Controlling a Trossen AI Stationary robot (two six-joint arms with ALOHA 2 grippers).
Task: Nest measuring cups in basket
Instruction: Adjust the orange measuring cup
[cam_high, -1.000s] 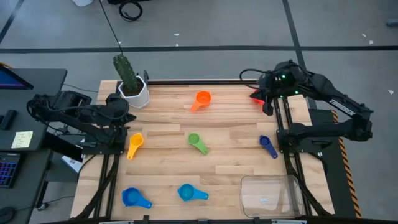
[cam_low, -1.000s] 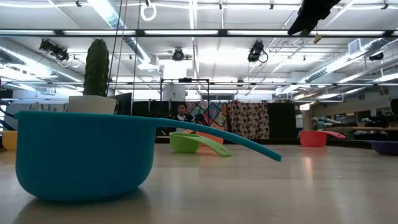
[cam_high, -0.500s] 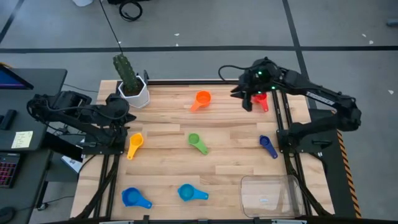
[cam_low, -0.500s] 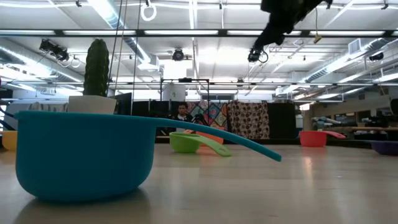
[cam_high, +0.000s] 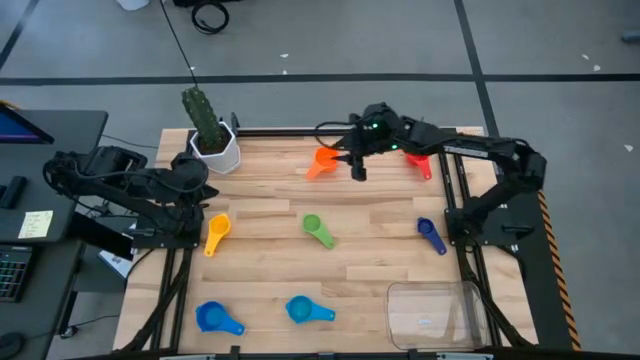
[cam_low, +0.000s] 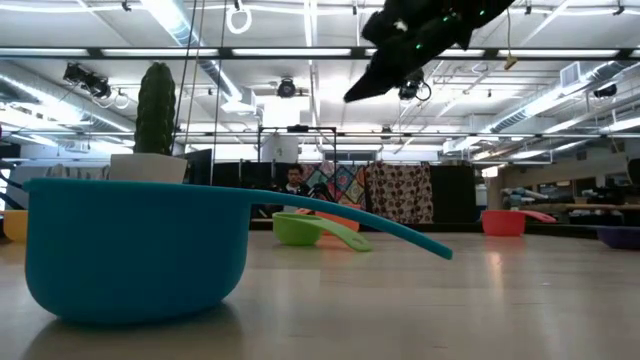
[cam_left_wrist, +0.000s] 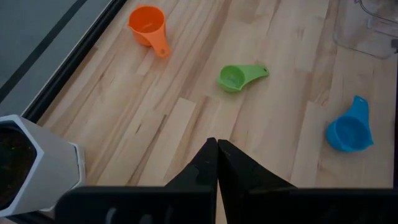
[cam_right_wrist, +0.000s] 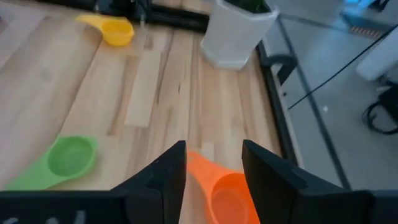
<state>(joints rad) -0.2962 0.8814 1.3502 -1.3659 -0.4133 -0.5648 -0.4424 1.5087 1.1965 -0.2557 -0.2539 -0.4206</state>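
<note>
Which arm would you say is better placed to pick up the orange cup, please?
The right arm. Its hand hangs open right beside the orange cup, which shows between its fingers in its wrist view. The left hand sits shut at the table's left edge, beside the cactus pot.

My wooden table (cam_high: 270, 225) is carrying seven measuring cups (cam_high: 318, 230), a clear basket (cam_high: 437, 312) and a white cactus pot (cam_high: 214, 150).
</note>
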